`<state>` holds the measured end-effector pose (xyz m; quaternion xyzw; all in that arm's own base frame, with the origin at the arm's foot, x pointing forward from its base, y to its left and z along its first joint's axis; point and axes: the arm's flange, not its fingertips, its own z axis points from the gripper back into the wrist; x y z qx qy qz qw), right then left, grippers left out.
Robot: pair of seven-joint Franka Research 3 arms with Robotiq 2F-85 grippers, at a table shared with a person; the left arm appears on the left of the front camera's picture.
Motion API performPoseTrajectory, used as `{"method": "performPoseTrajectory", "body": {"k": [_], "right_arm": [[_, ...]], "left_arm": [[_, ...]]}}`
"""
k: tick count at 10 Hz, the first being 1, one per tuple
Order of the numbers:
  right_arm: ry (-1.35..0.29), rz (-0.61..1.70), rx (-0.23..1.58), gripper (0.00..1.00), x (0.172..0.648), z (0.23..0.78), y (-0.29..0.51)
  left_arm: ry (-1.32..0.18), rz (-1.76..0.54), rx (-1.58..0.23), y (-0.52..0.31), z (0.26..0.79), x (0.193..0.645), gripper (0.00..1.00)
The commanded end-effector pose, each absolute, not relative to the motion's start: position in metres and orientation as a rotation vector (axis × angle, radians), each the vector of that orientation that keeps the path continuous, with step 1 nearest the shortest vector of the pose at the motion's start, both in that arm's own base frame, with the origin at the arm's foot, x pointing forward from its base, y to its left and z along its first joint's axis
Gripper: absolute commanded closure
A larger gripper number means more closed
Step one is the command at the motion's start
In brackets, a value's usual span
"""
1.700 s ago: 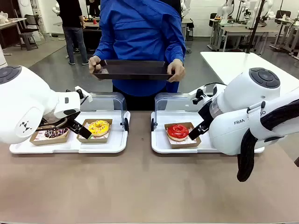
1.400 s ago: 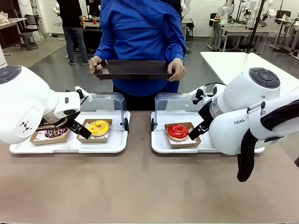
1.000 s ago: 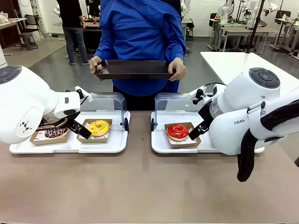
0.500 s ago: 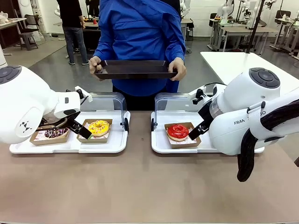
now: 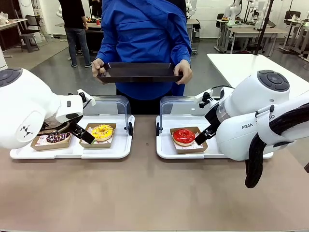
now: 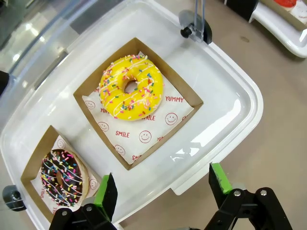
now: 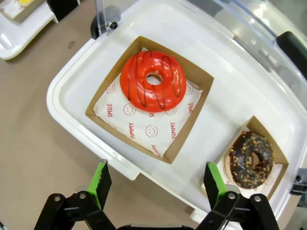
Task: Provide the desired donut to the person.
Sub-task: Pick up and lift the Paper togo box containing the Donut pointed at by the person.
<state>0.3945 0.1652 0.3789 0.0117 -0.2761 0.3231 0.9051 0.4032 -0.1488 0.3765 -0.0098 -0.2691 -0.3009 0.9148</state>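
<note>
Two empty, jaws apart: left end effector [image 6: 162, 190], right end effector [image 7: 157, 189]. The yellow donut [image 6: 130, 87] looks soft, its icing smearable; better to pinch its stiff cardboard tray [image 6: 167, 73] by the wall.

From my station I count four donuts: one yellow donut [image 6: 130, 87], one sprinkled chocolate donut [image 6: 61, 177], one red donut [image 7: 153, 80], one nut-topped chocolate donut [image 7: 251, 159]. Four boxes [image 6: 178, 81], one under each. Two white trays [image 5: 72, 151], two clear lids [image 5: 108, 104]. One dark tray [image 5: 137, 72], held by one person [image 5: 145, 34] in blue. A second person [image 5: 75, 19] stands farther back.
</note>
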Motion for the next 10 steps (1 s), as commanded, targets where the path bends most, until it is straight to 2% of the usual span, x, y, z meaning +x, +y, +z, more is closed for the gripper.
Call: {"method": "performPoseTrajectory", "body": {"k": [1, 2, 4, 7, 10], "right_arm": [[-0.49, 0.771, 0.105, 0.0, 0.378, 0.427, 0.124], [-0.458, 0.841, 0.122, 0.0, 0.361, 0.452, 0.097], [-0.518, 0.936, 0.179, 0.0, 0.323, 0.485, 0.045], [-0.676, 1.008, 0.305, 0.0, 0.286, 0.503, -0.009], [-0.83, 0.978, 0.337, 0.0, 0.282, 0.502, -0.029]], "left_arm": [[-0.54, -0.698, -0.084, -0.118, 0.416, 0.37, 0.0], [-0.527, -0.737, -0.129, -0.091, 0.437, 0.345, 0.0], [-0.539, -0.776, -0.278, -0.04, 0.462, 0.293, 0.0], [-0.606, -0.809, -0.315, 0.014, 0.468, 0.231, 0.0], [-0.784, -0.777, -0.324, 0.046, 0.474, 0.215, 0.0]]}}
